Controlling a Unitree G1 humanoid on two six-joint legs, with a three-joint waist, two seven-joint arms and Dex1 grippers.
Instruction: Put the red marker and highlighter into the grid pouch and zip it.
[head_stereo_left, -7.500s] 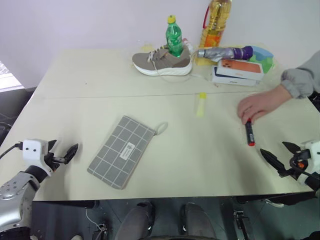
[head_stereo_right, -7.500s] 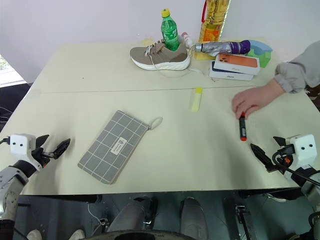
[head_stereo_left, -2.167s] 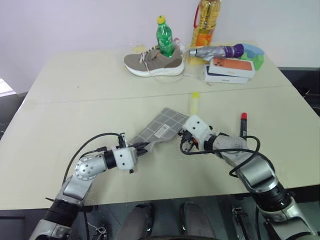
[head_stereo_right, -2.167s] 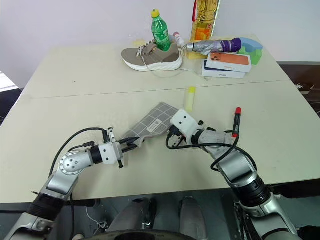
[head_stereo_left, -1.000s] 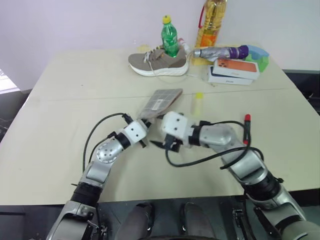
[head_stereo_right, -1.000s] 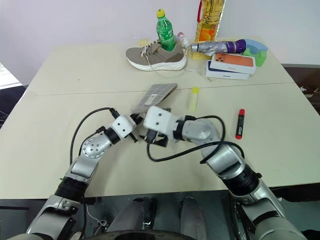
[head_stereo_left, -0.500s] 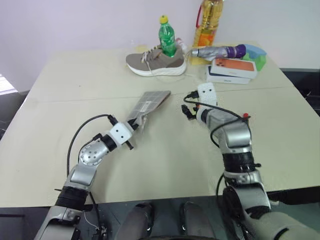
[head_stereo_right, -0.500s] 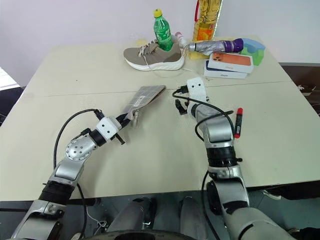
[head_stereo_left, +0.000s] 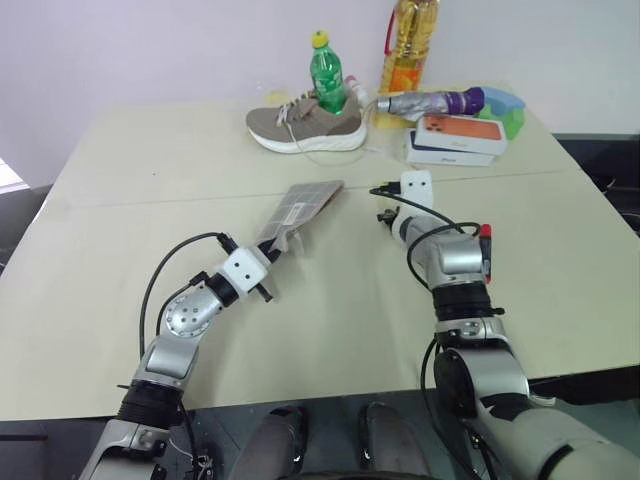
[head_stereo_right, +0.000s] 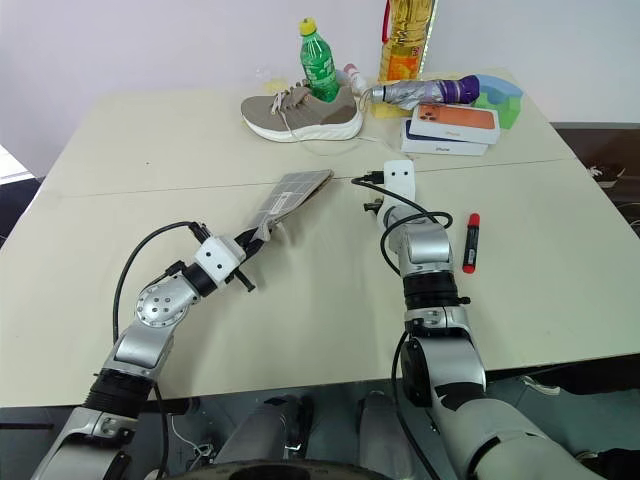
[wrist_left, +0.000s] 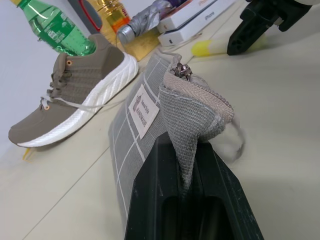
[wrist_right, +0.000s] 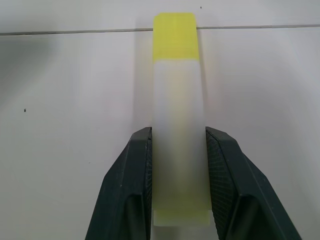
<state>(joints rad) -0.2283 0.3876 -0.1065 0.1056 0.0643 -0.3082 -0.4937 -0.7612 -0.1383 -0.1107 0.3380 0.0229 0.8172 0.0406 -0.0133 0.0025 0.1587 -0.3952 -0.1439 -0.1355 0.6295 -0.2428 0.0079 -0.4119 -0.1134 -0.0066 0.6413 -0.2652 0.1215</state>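
Observation:
The grid pouch (head_stereo_left: 303, 203) is tilted up off the table. My left gripper (head_stereo_left: 272, 247) is shut on its near corner, next to the zip pull (wrist_left: 183, 71) and the cord loop. The highlighter (wrist_right: 176, 75) lies flat on the table with its yellow cap pointing away. My right gripper (wrist_right: 177, 136) is shut on its pale body, one finger against each side. In the left wrist view the highlighter's yellow cap (wrist_left: 204, 47) shows beside the right gripper (wrist_left: 260, 20). The red marker (head_stereo_left: 486, 250) lies on the table to the right of my right arm.
At the back of the table stand a grey shoe (head_stereo_left: 305, 125), a green bottle (head_stereo_left: 325, 75), an oil bottle (head_stereo_left: 405, 50), a folded umbrella (head_stereo_left: 425, 102) and stacked phone boxes (head_stereo_left: 455, 140).
My right arm swung away from the pouch to the highlighter, and its fingers closed in on the pen's sides. The left gripper still holds the raised pouch in the same place.

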